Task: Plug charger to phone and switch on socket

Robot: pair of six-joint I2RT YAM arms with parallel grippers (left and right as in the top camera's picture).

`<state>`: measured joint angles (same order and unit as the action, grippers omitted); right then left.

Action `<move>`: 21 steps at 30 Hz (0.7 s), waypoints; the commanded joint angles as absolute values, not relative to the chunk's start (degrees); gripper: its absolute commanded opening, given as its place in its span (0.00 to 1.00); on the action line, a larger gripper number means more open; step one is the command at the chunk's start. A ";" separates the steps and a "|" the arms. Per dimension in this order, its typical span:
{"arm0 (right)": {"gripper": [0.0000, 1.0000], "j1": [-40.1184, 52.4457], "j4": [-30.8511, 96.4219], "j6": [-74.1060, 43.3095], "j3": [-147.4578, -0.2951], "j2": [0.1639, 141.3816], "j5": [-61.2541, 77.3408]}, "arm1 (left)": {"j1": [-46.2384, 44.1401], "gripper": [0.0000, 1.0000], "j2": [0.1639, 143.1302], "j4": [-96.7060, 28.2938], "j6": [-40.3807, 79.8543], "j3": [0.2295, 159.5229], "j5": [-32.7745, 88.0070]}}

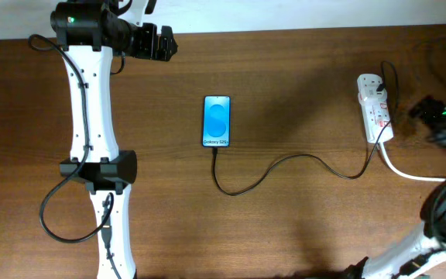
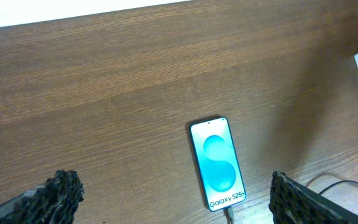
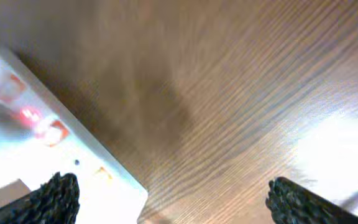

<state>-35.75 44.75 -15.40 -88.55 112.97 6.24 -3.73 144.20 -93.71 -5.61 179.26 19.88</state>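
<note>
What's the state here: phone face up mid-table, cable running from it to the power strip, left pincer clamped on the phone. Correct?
Not quite. The left pincer is open and holds nothing; the phone lies free on the table ahead of it, as the left wrist view shows. The rest stands: phone face up mid-table, cable running from it to the power strip.

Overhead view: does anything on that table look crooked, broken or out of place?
Nothing stands out. The phone lies flat and straight, and the charger loops loosely from it to the socket, which sits slightly slanted. No damage shows.
</note>
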 commanded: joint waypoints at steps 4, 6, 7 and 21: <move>0.99 -34.06 56.95 -12.19 -98.54 92.53 5.41 | -3.60 0.99 141.53 -93.76 -5.69 179.72 19.66; 0.99 -29.69 61.49 -8.95 -98.59 83.68 10.70 | -3.60 0.99 141.53 -93.76 -5.69 179.72 19.66; 0.99 -27.05 63.42 -7.46 -98.59 81.06 12.08 | -3.60 0.99 141.53 -93.76 -5.69 179.72 19.66; 0.98 7.92 91.02 -6.44 -98.59 73.95 16.93 | -3.60 0.99 141.53 -93.76 -5.69 179.72 19.66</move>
